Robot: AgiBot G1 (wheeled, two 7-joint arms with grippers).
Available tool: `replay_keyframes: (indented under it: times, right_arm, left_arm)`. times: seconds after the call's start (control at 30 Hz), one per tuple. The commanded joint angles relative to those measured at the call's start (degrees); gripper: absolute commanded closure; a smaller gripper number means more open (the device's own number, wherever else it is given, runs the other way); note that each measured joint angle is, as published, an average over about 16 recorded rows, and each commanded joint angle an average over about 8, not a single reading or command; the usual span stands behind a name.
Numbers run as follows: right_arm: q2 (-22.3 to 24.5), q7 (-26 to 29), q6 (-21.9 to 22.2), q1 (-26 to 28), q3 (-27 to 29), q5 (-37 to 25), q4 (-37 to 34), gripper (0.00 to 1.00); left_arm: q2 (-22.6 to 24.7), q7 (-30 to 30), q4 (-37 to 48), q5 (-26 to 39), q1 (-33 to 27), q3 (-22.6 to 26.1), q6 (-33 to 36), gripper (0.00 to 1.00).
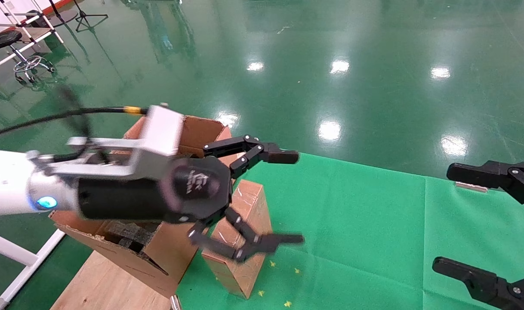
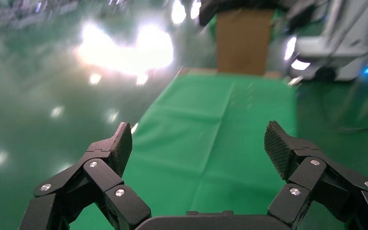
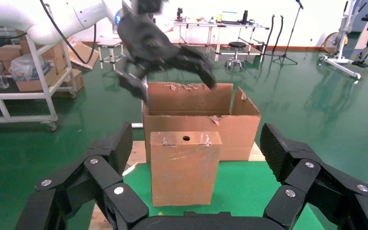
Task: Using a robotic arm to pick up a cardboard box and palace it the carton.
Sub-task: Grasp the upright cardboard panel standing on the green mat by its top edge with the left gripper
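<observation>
The cardboard box (image 1: 245, 241) stands upright on the green cloth, its top face with a round hole (image 3: 186, 138) showing in the right wrist view. Just behind it sits the carton (image 1: 158, 254), rim torn, black foam inside (image 1: 128, 234). The robotic arm reaches in from the left; my left gripper (image 1: 290, 198) hangs open above the box and carton (image 3: 196, 112), touching neither. In its own view the left gripper (image 2: 197, 143) holds nothing, with cloth and floor beyond. My right gripper (image 1: 453, 217) stays open at the table's right side, facing the cardboard box (image 3: 185, 167) from a distance.
The carton rests on a wooden board (image 1: 98, 284) beside the green-covered table (image 1: 374, 224). A white frame bar (image 1: 16, 262) runs at the lower left. A stool (image 1: 25, 60) stands far back on the shiny green floor. A trolley with boxes (image 3: 28, 72) is behind the carton.
</observation>
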Motion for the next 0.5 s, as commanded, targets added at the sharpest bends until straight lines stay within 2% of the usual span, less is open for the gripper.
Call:
replay_keyframes:
  times: [0.03, 0.33, 0.5]
  right_arm:
    - [0.00, 0.00, 0.00, 0.00, 0.00, 0.00, 0.00, 1.00]
    - [0.01, 0.00, 0.02, -0.01, 0.00, 0.00, -0.01, 1.00]
    - [0.01, 0.00, 0.02, -0.01, 0.00, 0.00, -0.02, 1.00]
  left_arm:
    - [-0.29, -0.83, -0.64, 2.74, -0.82, 0.62, -1.68, 0.00]
    - [0.07, -1.17, -1.29, 5.03, -2.37, 1.70, -2.73, 0.00]
    - [0.08, -1.55, -1.76, 11.67, -4.67, 2.66, -6.95, 0.00]
